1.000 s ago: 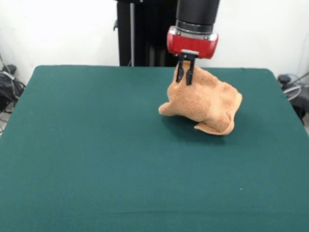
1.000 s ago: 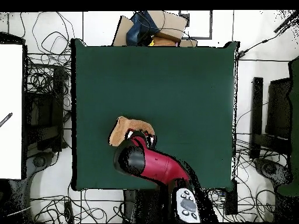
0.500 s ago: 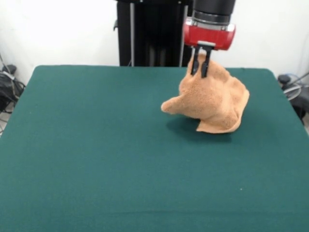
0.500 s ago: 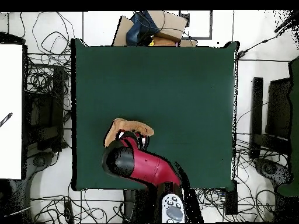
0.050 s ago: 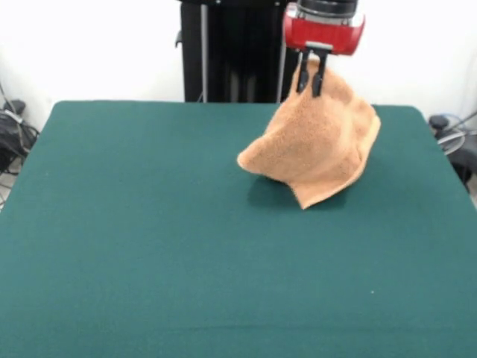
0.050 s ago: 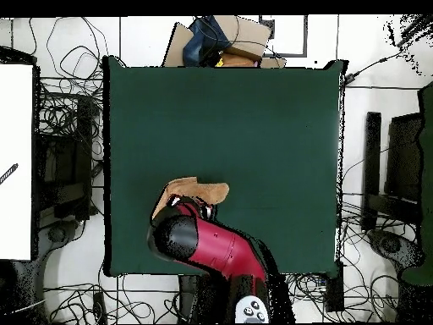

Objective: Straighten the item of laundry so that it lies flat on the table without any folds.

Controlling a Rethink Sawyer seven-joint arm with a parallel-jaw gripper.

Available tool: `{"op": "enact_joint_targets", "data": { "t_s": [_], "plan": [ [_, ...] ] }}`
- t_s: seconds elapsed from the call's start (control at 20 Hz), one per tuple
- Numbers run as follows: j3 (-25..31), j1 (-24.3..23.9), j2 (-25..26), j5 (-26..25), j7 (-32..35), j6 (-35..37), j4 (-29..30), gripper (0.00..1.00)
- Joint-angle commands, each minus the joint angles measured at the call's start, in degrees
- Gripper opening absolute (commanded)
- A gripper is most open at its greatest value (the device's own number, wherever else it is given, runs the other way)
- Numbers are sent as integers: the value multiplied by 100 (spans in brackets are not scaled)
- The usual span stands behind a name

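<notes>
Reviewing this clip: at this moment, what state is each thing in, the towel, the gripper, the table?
towel: pinched at its top, hanging in folds, lowest corner at or just above the cloth.
gripper: shut on the towel, raised over the table's far side.
table: green top, bare apart from the towel.

Table (image 5: pixel 149 246) open all around hanging towel (image 5: pixel 317 149).

A small light orange-tan terry-cloth towel (image 6: pixel 193 191) is seen bunched on the large dark green felt-topped table (image 6: pixel 254 127), partly covered by the red and black robot arm (image 6: pixel 207 245) reaching from the bottom edge.
</notes>
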Motion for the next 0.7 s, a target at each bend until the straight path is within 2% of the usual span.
{"op": "enact_joint_targets", "data": {
  "t_s": [0.05, 0.7],
  "plan": [
    [-279, 170, -378, 296, 1639, 931, 15, 0],
    [-586, 389, -590, 373, 1854, 1647, -88, 0]
  ]
}}
